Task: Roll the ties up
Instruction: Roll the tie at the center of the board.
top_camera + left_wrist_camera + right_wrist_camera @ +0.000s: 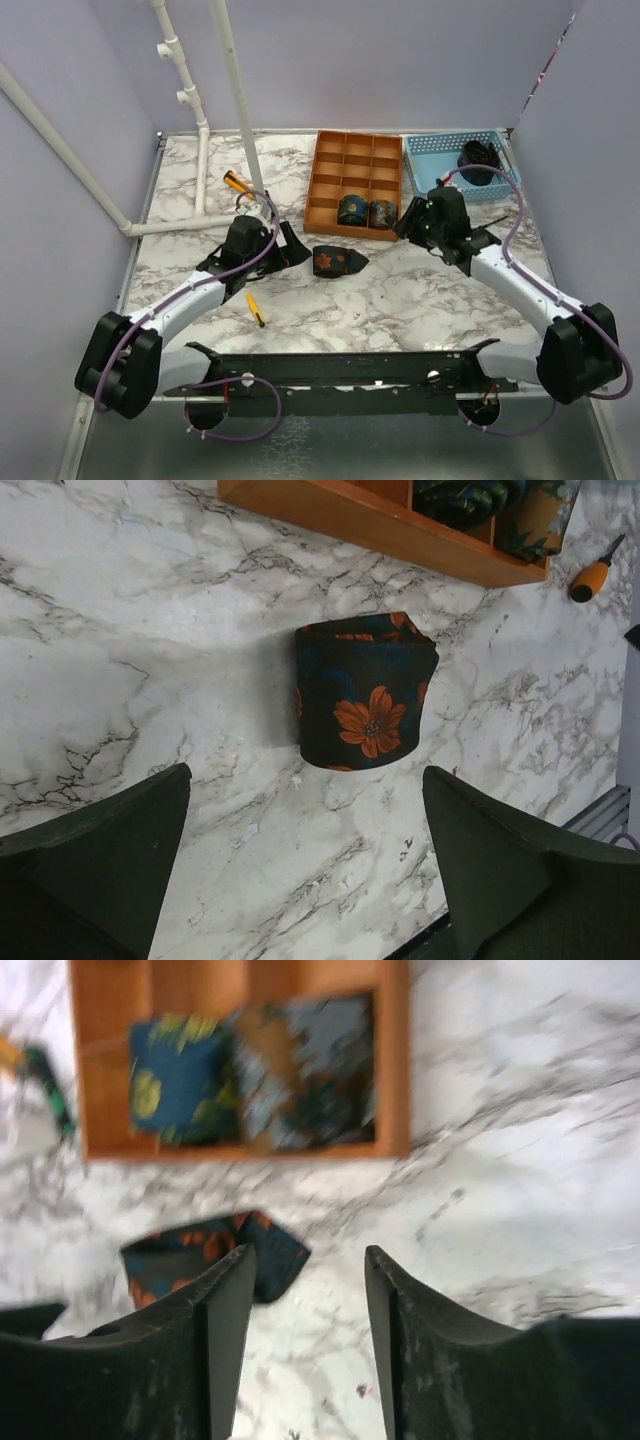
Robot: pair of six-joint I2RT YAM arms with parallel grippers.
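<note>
A coiled tie, dark with orange flowers, lies on the marble table between the arms. It also shows in the left wrist view and the right wrist view. Two more coiled ties sit in the front compartments of the orange tray; the right wrist view shows them blurred. A dark tie lies in the blue basket. My left gripper is open and empty, just left of the table coil. My right gripper is half open and empty, right of it.
White pipes stand at the back left. A yellow and black tool lies near them. A small yellow tool lies near the left arm. A black frame runs along the near edge.
</note>
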